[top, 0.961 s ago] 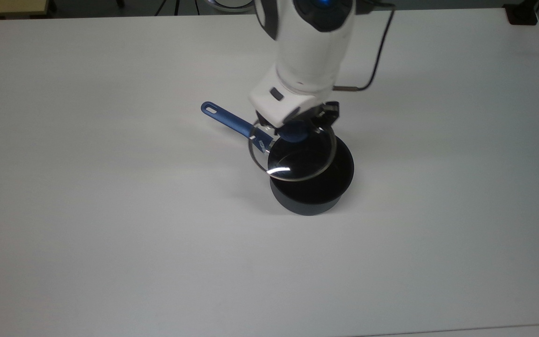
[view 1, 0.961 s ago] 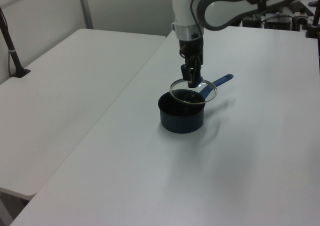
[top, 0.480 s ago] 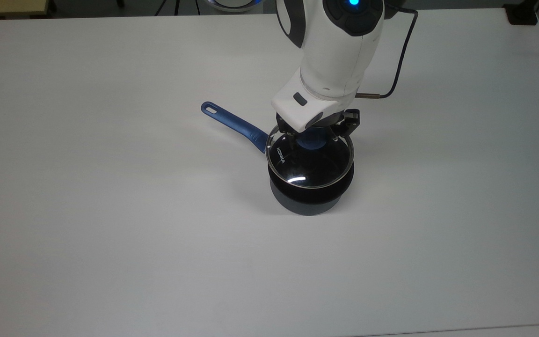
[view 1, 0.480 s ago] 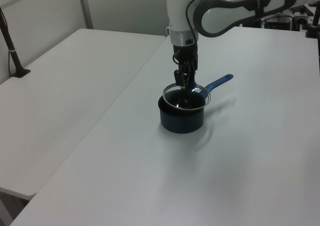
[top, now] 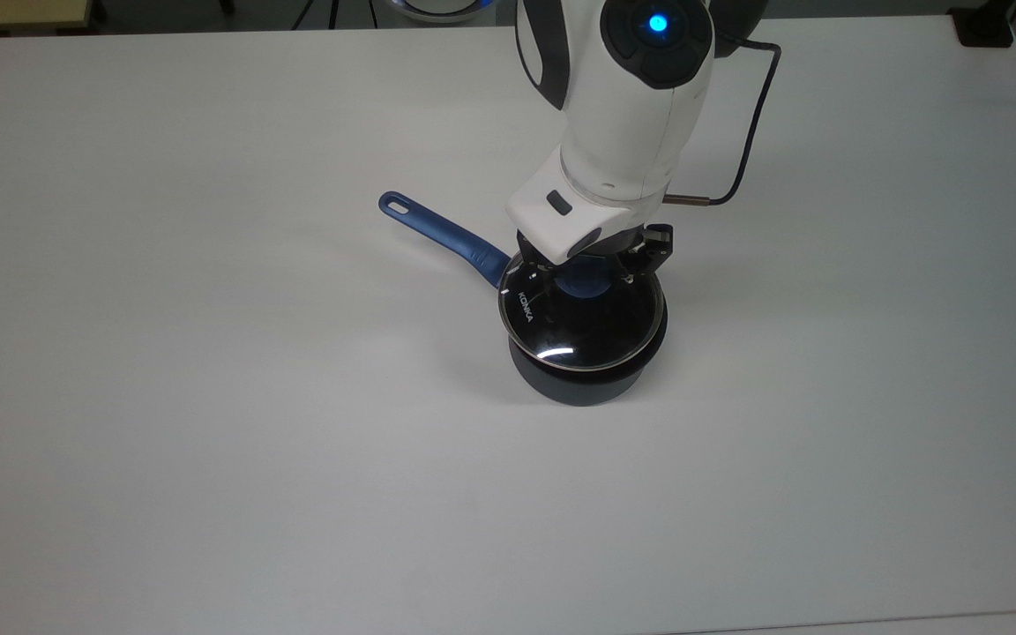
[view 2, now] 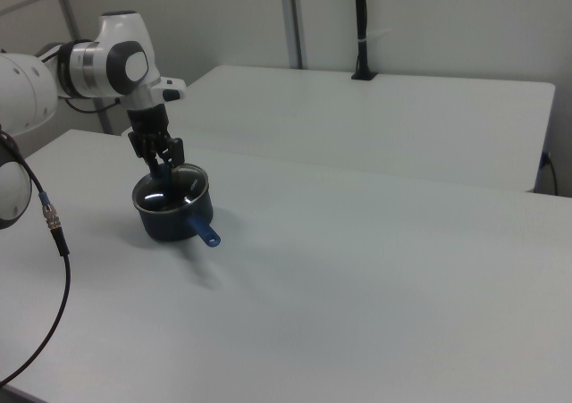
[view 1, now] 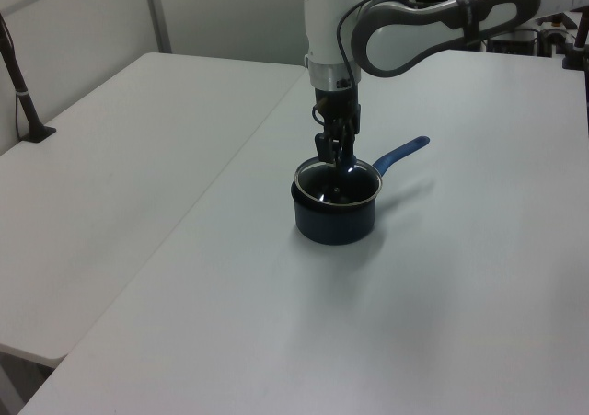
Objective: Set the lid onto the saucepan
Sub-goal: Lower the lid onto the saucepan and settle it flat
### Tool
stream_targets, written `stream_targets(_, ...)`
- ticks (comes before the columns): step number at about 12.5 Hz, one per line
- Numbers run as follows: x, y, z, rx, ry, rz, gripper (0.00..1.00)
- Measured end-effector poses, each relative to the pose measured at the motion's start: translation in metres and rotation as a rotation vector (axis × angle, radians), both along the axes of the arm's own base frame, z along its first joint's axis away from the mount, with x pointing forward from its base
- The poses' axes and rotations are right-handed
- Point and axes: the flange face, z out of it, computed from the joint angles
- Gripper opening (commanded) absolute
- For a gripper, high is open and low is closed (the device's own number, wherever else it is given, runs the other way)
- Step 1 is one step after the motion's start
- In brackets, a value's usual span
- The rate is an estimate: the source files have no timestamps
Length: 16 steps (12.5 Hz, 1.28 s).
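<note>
Saucepan (top: pixel 586 375) standing near mid-desk (top: pixel 208 441), handle pointing to the top view's upper left. Lid (top: pixel 583 322) slightly off-centre and not fully seated on its rim, covering the mouth. Fingers (top: pixel 536 280) closed on either side of the blue knob (top: pixel 583 280), apparently still gripping, gripper (top: pixel 589 275) directly above.

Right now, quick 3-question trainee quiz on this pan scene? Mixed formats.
1. True or false: the lid lies flat on the table beside the saucepan.
2. In the top view, the saucepan's handle points toward the:
A. upper left
B. lower right
C. straight down
3. Fill in: the tool is at the lid's blue ____.

Key:
1. False, it covers the saucepan's mouth.
2. A
3. knob
</note>
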Motion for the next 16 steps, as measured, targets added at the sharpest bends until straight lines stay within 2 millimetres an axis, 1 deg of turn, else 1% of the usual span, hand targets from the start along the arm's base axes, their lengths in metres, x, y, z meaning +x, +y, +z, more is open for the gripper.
stream_targets(2, -0.0004, 0.0024, -0.0021, -0.003, 0.002, 0.003, 0.59)
stream_targets(8, 0.0000, 0.0021, -0.0044, -0.010, 0.003, -0.011, 0.59)
stream_targets(15, 0.0020, 0.0091, -0.0050, -0.010, -0.026, -0.031, 0.59)
stream_targets(16, 0.0023, 0.0092, -0.0053, -0.010, -0.028, -0.036, 0.61)
